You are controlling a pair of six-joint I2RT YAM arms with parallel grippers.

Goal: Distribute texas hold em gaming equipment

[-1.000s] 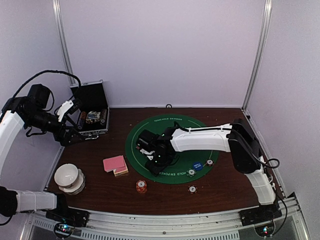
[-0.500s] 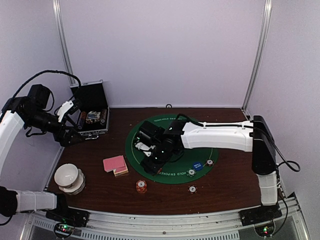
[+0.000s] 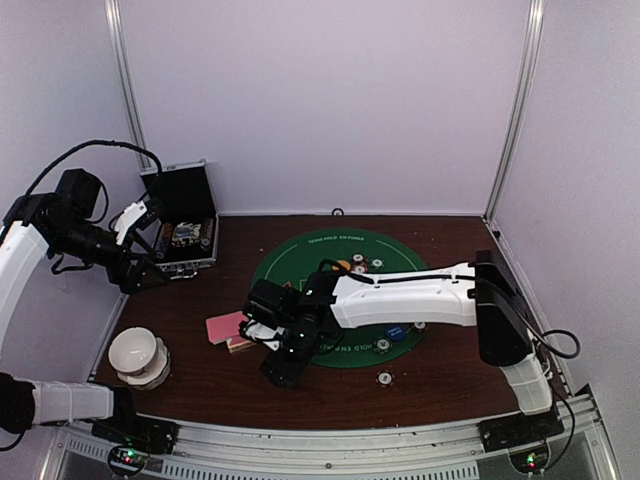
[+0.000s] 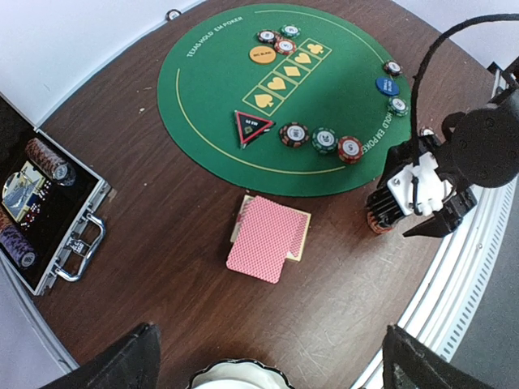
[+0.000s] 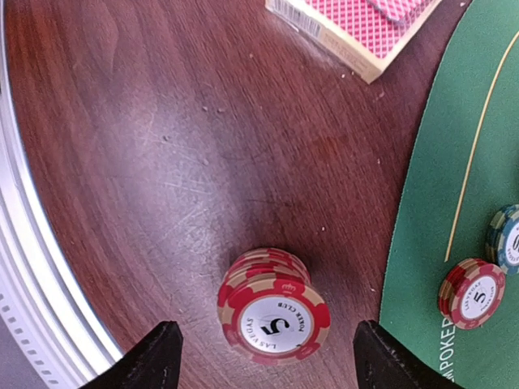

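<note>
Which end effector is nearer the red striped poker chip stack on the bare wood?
Right. The right end effector hangs over the red striped poker chip stack, jaws open either side; the left end effector hangs far off beside the black metal-edged case.

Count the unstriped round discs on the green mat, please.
2. The orange disc lies far back on the mat, beside three chips; the blue disc at its near right edge, between two chips. Others may be hidden.

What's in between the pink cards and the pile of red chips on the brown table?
Nothing, just bare brown table: the right wrist view shows only wood between the pink cards and the red chip stack.
</note>
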